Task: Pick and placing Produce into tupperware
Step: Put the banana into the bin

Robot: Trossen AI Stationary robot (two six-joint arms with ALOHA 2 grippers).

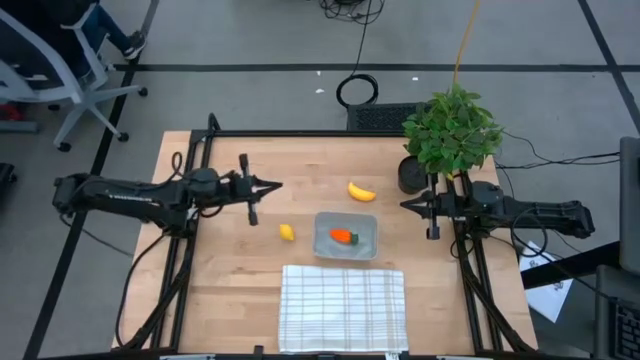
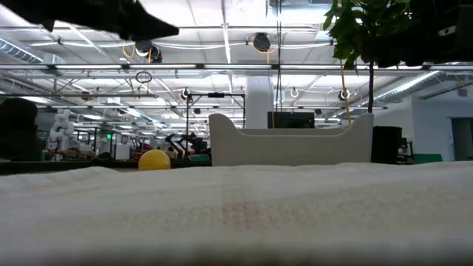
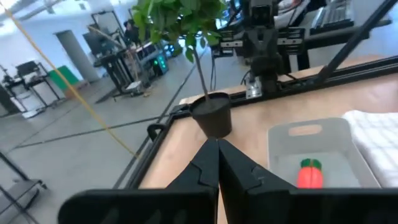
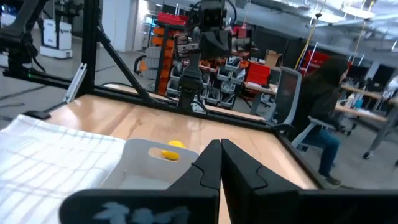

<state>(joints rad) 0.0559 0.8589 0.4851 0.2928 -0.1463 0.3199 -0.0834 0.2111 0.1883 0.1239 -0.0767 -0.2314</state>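
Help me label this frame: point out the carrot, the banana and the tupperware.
carrot (image 1: 343,237), high view, on its orange body.
banana (image 1: 361,191), high view, middle of its curve.
tupperware (image 1: 367,222), high view, bare floor near its corner.

Robotics lab: ceiling pipes (image 2: 222,68), equipment racks (image 4: 214,74).

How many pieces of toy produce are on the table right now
3. The carrot lies inside the container. The banana sits on the bare wood beyond it, toward the potted plant. The small yellow fruit lies left of the container. None seems hidden.
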